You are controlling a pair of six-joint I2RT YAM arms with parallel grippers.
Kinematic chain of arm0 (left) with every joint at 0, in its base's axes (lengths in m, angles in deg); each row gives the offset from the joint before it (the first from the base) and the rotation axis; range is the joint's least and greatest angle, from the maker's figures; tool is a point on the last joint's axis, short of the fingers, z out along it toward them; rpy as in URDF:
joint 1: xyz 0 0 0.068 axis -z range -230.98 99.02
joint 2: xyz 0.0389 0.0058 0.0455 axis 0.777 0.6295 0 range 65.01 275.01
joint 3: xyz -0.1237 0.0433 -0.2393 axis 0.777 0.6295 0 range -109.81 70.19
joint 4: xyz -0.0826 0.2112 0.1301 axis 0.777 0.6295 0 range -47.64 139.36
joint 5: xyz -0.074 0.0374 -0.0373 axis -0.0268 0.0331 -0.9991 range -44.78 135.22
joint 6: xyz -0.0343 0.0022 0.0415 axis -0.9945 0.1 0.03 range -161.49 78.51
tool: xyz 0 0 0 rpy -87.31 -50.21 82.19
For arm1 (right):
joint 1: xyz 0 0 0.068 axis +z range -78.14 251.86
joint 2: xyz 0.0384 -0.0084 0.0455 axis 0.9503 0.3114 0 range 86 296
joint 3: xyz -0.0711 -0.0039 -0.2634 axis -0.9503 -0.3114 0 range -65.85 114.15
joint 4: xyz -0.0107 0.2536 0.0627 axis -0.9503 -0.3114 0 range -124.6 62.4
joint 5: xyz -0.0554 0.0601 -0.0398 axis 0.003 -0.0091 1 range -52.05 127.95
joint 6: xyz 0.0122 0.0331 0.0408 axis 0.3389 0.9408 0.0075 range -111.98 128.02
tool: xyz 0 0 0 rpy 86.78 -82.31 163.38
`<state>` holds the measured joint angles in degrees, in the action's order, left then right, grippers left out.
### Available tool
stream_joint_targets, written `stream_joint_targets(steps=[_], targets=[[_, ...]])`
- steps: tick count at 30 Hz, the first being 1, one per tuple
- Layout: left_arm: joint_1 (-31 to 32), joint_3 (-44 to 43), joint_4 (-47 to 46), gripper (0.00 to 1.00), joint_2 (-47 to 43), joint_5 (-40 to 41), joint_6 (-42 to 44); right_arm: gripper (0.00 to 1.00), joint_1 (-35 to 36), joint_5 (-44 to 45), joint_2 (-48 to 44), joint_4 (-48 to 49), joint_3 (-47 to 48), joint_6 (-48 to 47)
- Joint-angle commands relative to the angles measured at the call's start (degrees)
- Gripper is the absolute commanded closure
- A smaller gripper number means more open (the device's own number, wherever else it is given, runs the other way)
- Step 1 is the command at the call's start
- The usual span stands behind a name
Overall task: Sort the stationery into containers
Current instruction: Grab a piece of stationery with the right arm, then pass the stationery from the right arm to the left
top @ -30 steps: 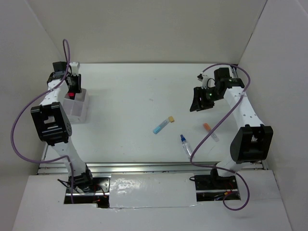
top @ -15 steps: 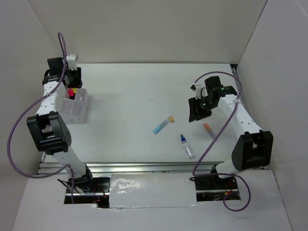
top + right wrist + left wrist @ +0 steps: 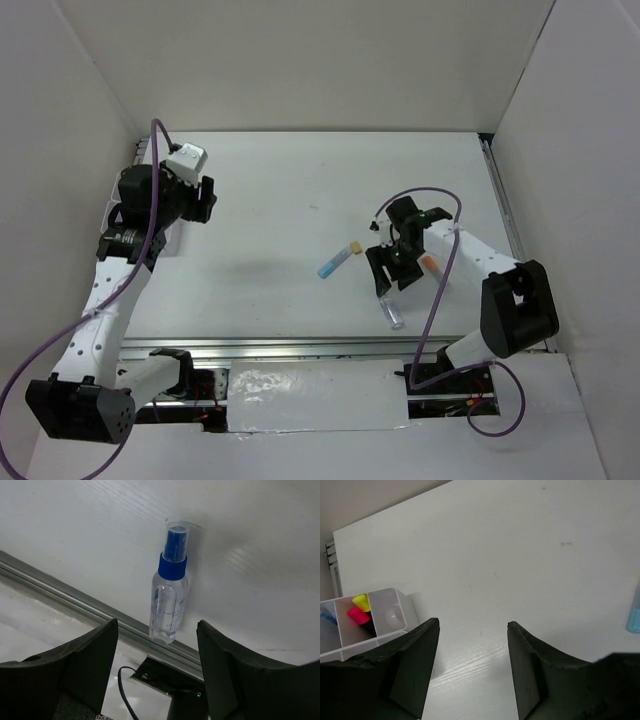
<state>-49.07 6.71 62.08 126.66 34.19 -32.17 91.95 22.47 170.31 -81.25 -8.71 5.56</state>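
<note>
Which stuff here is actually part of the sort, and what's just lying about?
Job: organizer box, highlighters already in it, light-blue marker, blue-capped bottle, orange-capped tube.
Just there: purple cables, metal rail at the table's near edge.

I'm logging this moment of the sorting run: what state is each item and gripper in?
left gripper: open, empty.
right gripper: open, over the bottle, not gripping it.
blue-capped bottle: lying flat on the table, cap on.
light-blue marker: lying loose on the table.
orange-capped tube: lying on the table beside the right arm.
organizer box: upright.
yellow-capped highlighter: standing inside the box.
pink-capped highlighter: beside it, same compartment.
</note>
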Motion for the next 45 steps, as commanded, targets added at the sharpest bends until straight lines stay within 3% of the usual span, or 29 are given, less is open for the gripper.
stream_joint_targets(steps=[1,17,20,23,26,27,29,32,35,39,45], targets=[[2.21,1.34,-0.3,0.31,-2.84,1.79,-3.52,0.29,0.56,2.39,1.45,4.43,-1.07,2.37],[3.62,1.78,-0.48,0.31,-3.82,1.8,-6.51,0.36,6.97,2.03,16.66,2.06,1.21,4.3],[3.71,1.96,-0.48,0.31,-3.73,1.27,-7.12,0.41,7.76,2.57,17.55,1.79,1.65,4.39],[3.28,2.4,-0.3,0.31,-4.08,-0.92,-8.79,0.6,7.68,1.78,16.94,1.62,2.27,4.13],[0.48,4.15,-1.18,0.31,-5.92,-11.0,-12.91,0.75,7.68,-1.56,15.01,1.7,3.85,3.08],[-0.32,6.07,-3.1,0.31,-6.79,-14.95,-13.8,0.85,7.59,-2.35,13.0,1.88,4.37,1.42],[-1.65,9.06,-5.74,0.32,-9.17,-26.9,-16.86,0.97,7.76,-6.12,10.88,1.01,7.44,-0.26],[-3.85,11.62,-10.49,0.36,-11.28,-42.25,-20.55,1.0,7.94,-13.22,5.62,-0.49,14.46,-6.22],[-2.44,13.46,-14.53,0.37,-11.55,-50.55,-25.38,1.0,8.81,-19.64,2.62,-0.32,17.82,-10.0],[0.19,15.67,-19.19,0.36,-12.08,-52.87,-30.67,1.0,12.93,-24.85,-0.29,0.91,22.38,-12.74],[2.39,16.9,-30.26,0.34,-11.38,-50.59,-42.45,1.0,21.37,-24.77,-2.31,7.23,25.55,-10.2]])
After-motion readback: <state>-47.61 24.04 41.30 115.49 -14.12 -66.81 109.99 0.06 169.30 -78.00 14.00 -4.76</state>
